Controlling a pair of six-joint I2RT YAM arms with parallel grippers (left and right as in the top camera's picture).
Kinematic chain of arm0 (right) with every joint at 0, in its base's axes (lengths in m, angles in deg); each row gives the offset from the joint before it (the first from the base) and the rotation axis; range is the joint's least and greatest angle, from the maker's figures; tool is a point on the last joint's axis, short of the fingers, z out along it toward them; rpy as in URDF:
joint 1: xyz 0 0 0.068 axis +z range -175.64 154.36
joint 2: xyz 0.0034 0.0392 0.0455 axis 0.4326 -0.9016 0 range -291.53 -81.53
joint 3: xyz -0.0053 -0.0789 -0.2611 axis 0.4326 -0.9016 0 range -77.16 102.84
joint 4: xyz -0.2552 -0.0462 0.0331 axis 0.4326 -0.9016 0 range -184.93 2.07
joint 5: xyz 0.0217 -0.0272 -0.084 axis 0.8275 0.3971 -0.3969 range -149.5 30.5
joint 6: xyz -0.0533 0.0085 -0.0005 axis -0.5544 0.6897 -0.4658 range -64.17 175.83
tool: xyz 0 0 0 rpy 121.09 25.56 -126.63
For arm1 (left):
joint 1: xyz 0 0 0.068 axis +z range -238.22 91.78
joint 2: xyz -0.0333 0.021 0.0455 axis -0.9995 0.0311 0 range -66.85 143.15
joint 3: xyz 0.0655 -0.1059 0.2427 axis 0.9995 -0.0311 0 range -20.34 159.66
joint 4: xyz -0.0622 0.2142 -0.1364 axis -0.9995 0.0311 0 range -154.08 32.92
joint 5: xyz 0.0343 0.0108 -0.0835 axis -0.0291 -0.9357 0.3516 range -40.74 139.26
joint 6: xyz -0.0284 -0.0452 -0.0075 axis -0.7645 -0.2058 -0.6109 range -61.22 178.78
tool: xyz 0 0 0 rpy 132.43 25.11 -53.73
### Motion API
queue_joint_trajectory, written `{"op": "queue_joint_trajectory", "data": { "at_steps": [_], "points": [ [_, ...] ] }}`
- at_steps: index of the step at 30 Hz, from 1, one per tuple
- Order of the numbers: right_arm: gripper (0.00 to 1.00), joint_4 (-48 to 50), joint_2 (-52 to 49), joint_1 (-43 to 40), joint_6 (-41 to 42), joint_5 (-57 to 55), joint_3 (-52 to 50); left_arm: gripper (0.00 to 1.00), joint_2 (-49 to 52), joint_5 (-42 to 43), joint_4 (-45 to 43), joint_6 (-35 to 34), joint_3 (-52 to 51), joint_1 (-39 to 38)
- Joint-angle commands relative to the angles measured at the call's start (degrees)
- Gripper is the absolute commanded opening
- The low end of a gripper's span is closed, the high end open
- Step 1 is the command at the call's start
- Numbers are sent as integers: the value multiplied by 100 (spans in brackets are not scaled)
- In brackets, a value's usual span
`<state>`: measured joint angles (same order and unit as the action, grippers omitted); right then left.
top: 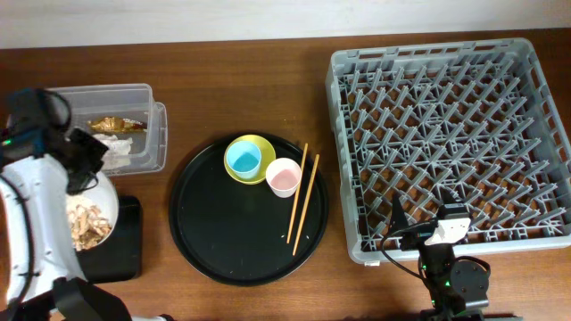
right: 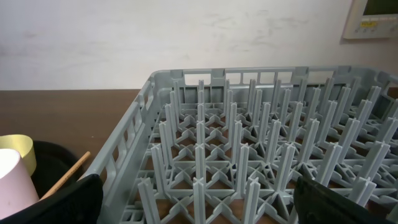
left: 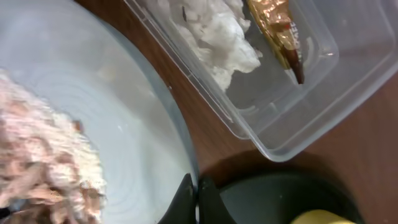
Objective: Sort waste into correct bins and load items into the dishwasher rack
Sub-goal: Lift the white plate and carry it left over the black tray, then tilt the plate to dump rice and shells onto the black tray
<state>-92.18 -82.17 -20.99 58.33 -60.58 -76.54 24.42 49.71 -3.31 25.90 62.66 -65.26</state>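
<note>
The left arm reaches in from the table's left edge, its forearm bent over the near-left corner. The left pincer (left: pixel 194 200) is closed tight on the rim of the pale grey plate (left: pixel 112 106), one finger above the rim and one below. The plate spreads out to that pincer's left, with the food scraps (left: pixel 37 168) of rice and brown chunks heaped on its near side. It sits over the shallow black tray (top: pixel 127 254). Ahead and to the right of the pincer lies the clear tub (left: pixel 323 93), holding the white napkin (left: pixel 217 31) and the gold wrapper (left: pixel 280 28).

The right arm sits folded low at the near edge. The right pincer (right: pixel 199 210) is spread wide and holds nothing. The dishwasher rack (right: pixel 249 155) lies directly ahead of it, and the pink cup (right: pixel 12 183) and a chopstick (right: pixel 65 176) lie off to its left.
</note>
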Motion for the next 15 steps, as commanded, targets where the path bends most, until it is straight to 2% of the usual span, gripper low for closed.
{"op": "queue_joint_trajectory", "data": {
  "at_steps": [1, 4, 8, 15],
  "points": [
    [98, -33, 33, -26, -39, -72, -31, 0, -125, 1082, -37, 330, 72, 579],
    [98, -33, 33, -26, -39, -72, -31, 1, -125, 1998, -74, 629, 61, 1132],
    [99, -33, 33, -26, -39, -72, -31, 1, -125, 2734, -74, 861, 52, 1478],
    [98, -33, 33, -26, -39, -72, -31, 0, -125, 3436, 166, 857, 50, 2090]
  ]
}}
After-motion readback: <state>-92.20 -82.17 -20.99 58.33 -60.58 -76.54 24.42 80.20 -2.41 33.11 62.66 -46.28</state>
